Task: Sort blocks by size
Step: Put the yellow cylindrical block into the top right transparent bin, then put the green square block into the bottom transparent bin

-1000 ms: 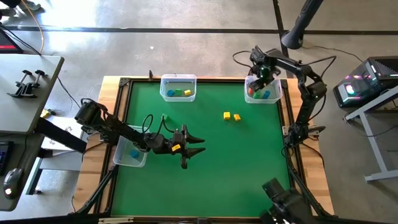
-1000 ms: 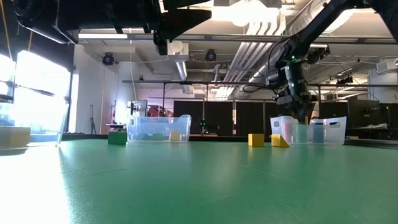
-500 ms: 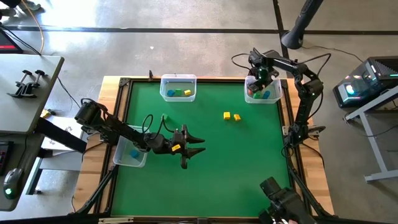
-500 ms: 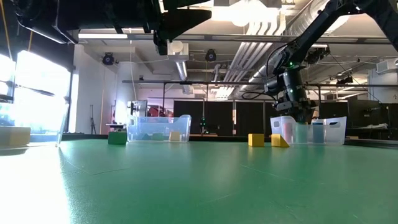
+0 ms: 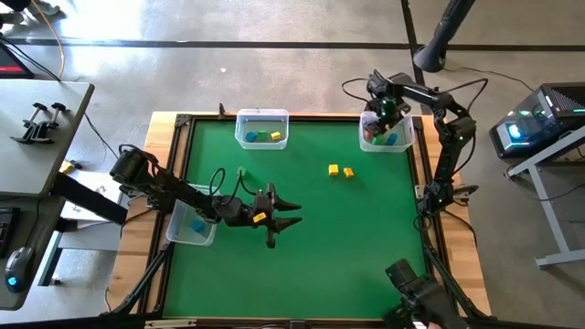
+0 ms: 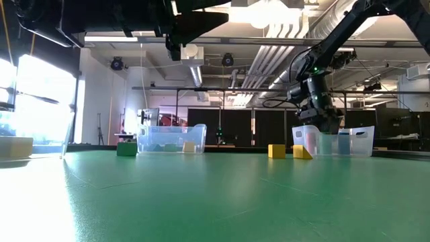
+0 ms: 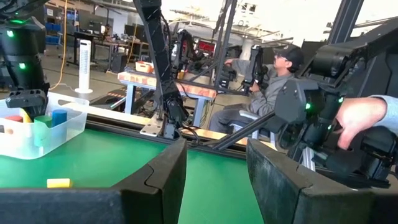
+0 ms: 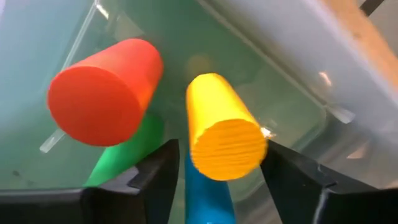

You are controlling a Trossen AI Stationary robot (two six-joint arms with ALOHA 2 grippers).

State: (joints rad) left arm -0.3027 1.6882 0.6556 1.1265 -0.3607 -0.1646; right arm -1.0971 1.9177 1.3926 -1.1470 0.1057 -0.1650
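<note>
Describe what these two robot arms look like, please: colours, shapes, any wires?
Both arms are dark, jointed tubes. The left arm carries looping black cables and a yellow tag near its forked two-finger tool. The right arm trails thin cables too, with a green light by its tool.

Grey concrete floor (image 5: 274,73), exposed ceiling ducts (image 6: 282,50), bright window (image 6: 40,94)

The left gripper's (image 7: 214,180) two dark fingers (image 7: 155,180) stood apart with nothing between them. Beyond them lay a small yellow block (image 7: 58,183) on green felt, near a clear plastic bin (image 7: 69,127) holding coloured blocks (image 7: 42,121). A seated person (image 7: 277,87) waited farther off.
</note>
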